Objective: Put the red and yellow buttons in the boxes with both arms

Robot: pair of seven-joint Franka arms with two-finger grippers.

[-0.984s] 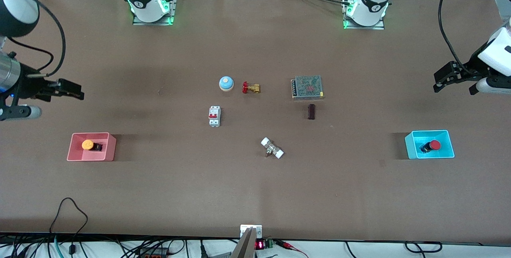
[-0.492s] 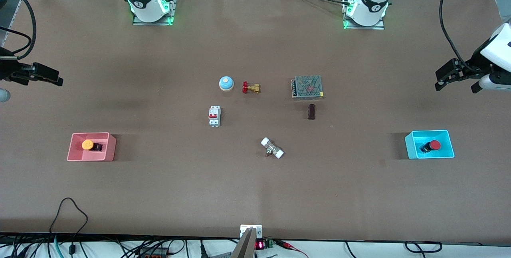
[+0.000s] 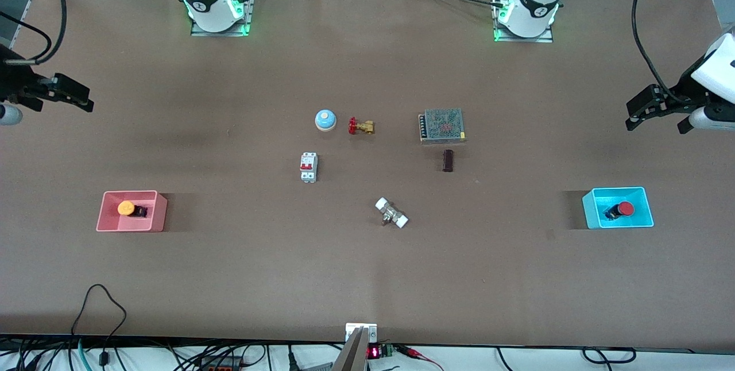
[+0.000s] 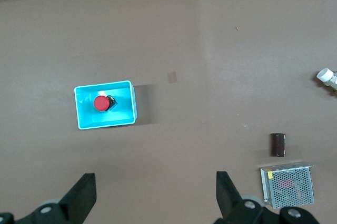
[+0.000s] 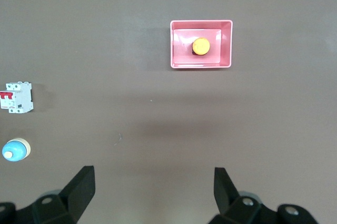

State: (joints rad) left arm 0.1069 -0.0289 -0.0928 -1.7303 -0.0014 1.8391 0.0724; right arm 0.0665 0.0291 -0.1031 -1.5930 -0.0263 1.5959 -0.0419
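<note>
The yellow button (image 3: 126, 208) lies in the pink box (image 3: 109, 220) at the right arm's end of the table; both also show in the right wrist view, button (image 5: 200, 46) in box (image 5: 177, 62). The red button (image 3: 625, 208) lies in the cyan box (image 3: 591, 210) at the left arm's end; the left wrist view shows the button (image 4: 101, 103) in the box (image 4: 126, 116). My right gripper (image 3: 77, 97) is open, empty and raised over bare table at its end. My left gripper (image 3: 640, 111) is open, empty and raised over bare table at its end.
Mid-table lie a blue dome (image 3: 325, 120), a brass valve with a red handle (image 3: 360, 126), a white breaker (image 3: 309, 167), a metal mesh power supply (image 3: 442, 125), a dark brown block (image 3: 448, 160) and a white-capped fitting (image 3: 391, 213).
My right gripper has risen and pulled back toward the table's end, away from the pink box. My left gripper has lifted slightly. Both buttons stay in their boxes.
</note>
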